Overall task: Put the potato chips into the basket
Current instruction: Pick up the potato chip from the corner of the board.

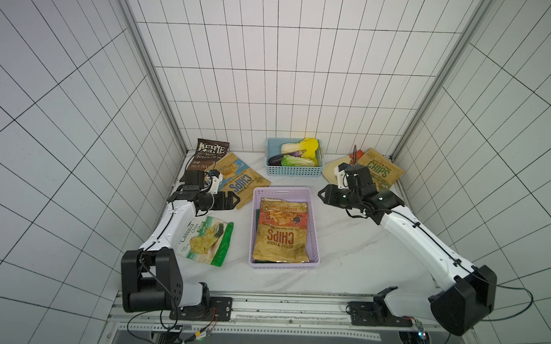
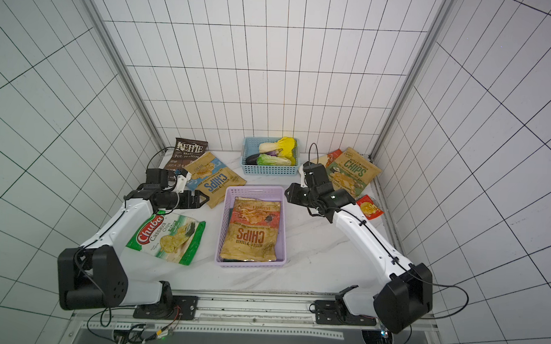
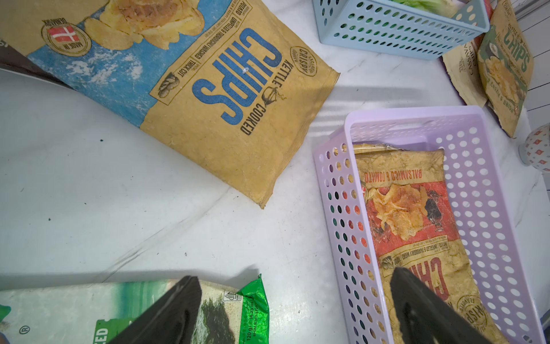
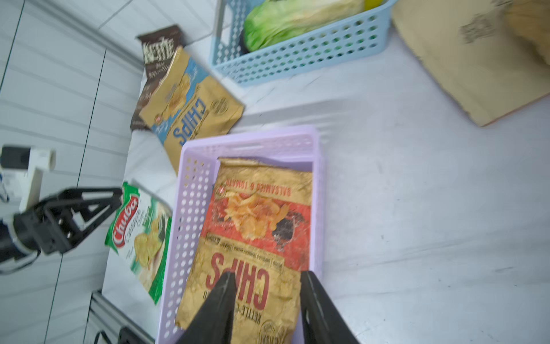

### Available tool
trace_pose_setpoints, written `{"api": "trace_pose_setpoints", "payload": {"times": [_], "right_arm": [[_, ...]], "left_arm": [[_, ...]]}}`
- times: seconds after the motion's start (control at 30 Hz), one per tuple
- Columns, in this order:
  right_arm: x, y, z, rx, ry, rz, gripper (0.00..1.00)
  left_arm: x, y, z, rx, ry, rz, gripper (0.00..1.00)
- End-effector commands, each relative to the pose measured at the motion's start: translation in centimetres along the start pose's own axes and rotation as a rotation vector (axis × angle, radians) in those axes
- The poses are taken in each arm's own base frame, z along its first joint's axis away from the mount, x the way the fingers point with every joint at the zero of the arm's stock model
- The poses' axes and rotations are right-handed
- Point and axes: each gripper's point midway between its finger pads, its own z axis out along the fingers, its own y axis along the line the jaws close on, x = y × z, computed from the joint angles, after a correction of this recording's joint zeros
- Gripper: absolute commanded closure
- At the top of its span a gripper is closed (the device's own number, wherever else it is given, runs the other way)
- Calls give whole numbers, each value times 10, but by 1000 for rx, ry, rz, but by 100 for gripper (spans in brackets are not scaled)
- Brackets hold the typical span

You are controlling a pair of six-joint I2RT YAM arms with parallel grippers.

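Black wedge-fingered right gripper (image 4: pixel 268 273) hangs part-open, empty, above crinkled kraft chips bag (image 4: pixel 256 220) in perforated lilac basket (image 4: pixel 190 208); left gripper (image 3: pixel 293 274) gapes wide, empty.

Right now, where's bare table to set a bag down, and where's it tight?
Widest bare patch: between the lilac basket and the right arm, back to the green-label CHIPS bag. Also the front strip of the table. Narrow: lilac basket to light blue basket. Crowded: back left, blue-label CHIPS bag over Kettle bag, left gripper close by.
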Motion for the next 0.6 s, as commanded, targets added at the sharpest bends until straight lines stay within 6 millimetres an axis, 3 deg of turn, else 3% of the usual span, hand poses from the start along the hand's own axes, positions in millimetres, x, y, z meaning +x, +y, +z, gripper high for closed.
{"api": "trace_pose_setpoints", "payload": {"times": [0.0, 0.13, 0.33, 0.57], "right_arm": [[-11, -46, 15, 45, -23, 204, 59], [-44, -93, 28, 188, -81, 223, 56], [-68, -154, 66, 524, -18, 69, 47], [-92, -187, 108, 705, 115, -153, 46]], "left_arm": [[-8, -6, -6, 18, -28, 29, 2], [-8, -5, -5, 18, -25, 27, 2], [-8, -5, -6, 14, -26, 27, 2], [-8, -5, -5, 14, -26, 28, 2]]}}
